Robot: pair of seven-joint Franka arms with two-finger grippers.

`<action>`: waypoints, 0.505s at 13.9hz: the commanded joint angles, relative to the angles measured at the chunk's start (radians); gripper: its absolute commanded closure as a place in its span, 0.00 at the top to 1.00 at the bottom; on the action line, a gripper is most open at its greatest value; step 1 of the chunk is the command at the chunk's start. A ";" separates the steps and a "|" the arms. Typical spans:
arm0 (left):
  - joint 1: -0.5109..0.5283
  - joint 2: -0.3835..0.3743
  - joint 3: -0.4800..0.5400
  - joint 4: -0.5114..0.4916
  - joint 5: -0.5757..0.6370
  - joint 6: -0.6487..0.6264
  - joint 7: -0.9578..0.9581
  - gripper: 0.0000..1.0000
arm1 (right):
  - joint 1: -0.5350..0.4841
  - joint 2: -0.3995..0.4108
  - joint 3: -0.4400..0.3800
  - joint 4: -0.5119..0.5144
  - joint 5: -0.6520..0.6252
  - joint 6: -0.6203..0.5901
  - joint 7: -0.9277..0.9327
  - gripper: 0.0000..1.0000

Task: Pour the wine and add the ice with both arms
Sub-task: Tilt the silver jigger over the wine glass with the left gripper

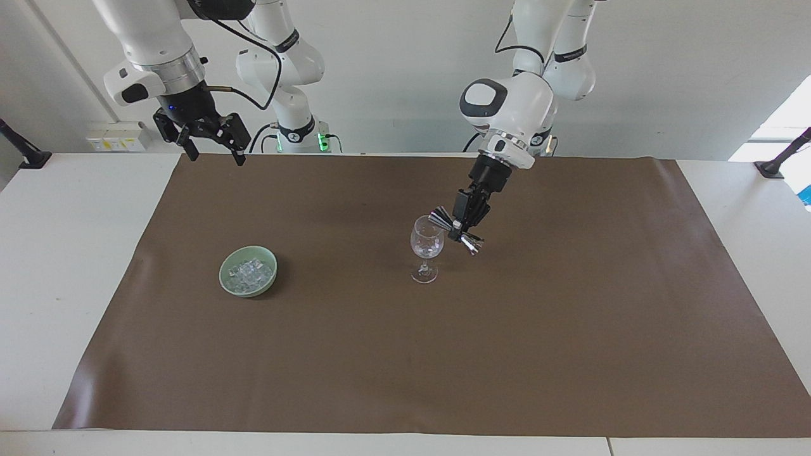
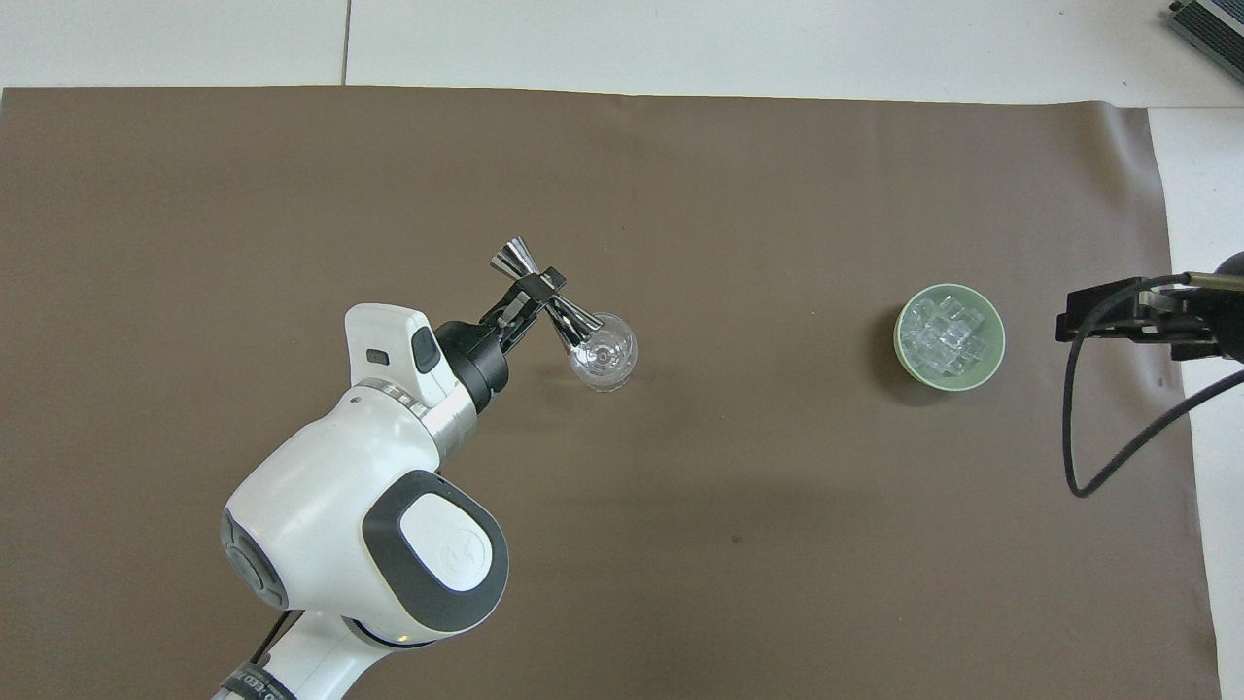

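The left gripper (image 1: 457, 229) clamps a tilted shiny metal double-cone jigger (image 1: 456, 231) over the clear stemmed wine glass (image 1: 426, 249), while the waiting right gripper (image 1: 212, 151) hangs open.

White jointed arms (image 1: 510, 104), silver wrist rings, black cables, black hands

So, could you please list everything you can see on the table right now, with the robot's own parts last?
wine glass: one, clear, upright near the middle of the mat.
jigger: one, shiny metal, tilted with one end at the wine glass's rim.
bowl: one, pale green, toward the right arm's end.
ice: a heap of clear cubes, in the bowl.
mat: one, brown, covering the table.
table: one, white.
left gripper: black, shut on the jigger beside the wine glass.
right gripper: black, open, waiting raised over the mat's edge.
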 commanded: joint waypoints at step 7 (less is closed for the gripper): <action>-0.025 0.004 0.014 0.016 0.011 0.024 0.013 0.00 | -0.009 -0.022 0.002 -0.023 0.001 -0.002 -0.023 1.00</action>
